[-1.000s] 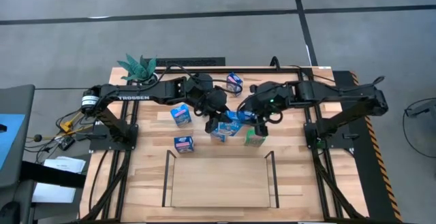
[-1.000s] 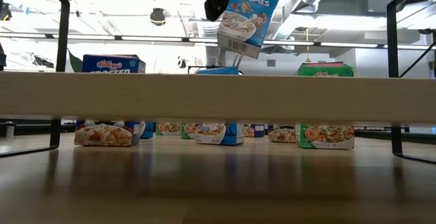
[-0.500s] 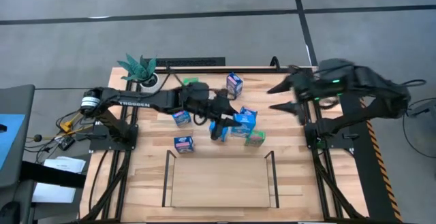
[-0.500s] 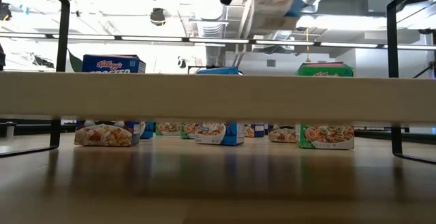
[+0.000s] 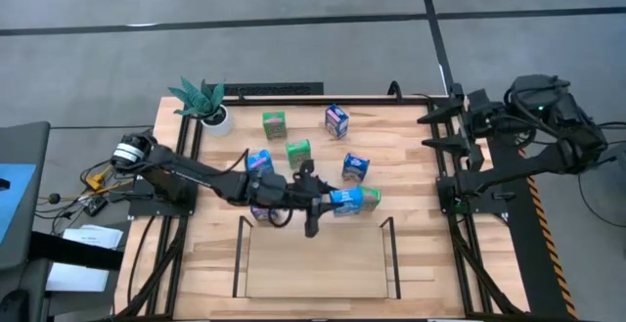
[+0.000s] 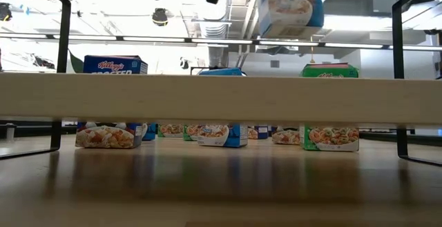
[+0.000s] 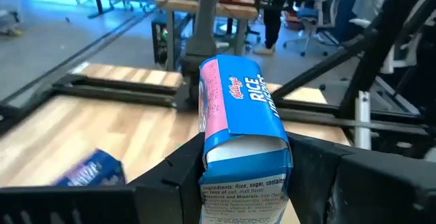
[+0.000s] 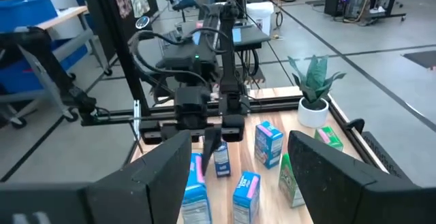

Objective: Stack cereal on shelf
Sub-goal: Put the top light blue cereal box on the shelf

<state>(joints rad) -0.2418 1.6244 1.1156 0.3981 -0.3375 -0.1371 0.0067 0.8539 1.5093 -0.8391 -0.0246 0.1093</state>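
The left pincer (image 5: 323, 207) is clamped on a blue cereal box (image 5: 344, 201) held above the bench, its long axis running toward three o'clock. The shelf (image 5: 313, 263) lies just at six o'clock from it, so this arm is plainly nearer. The right pincer (image 5: 430, 131) waits spread wide at the bench's edge near two o'clock.

Shelf (image 5: 313, 263) at table (image 5: 421, 175) near edge, centred. Left gripper (image 5: 328, 205) just behind shelf, gripping cereal box (image 5: 344, 201) above tabletop. Other boxes (image 5: 298, 152) scattered behind it, mid-table to far edge. Potted plant (image 5: 202, 102) at far left corner. Right gripper (image 5: 435, 131) at table's right edge, fingers apart, holding nothing.
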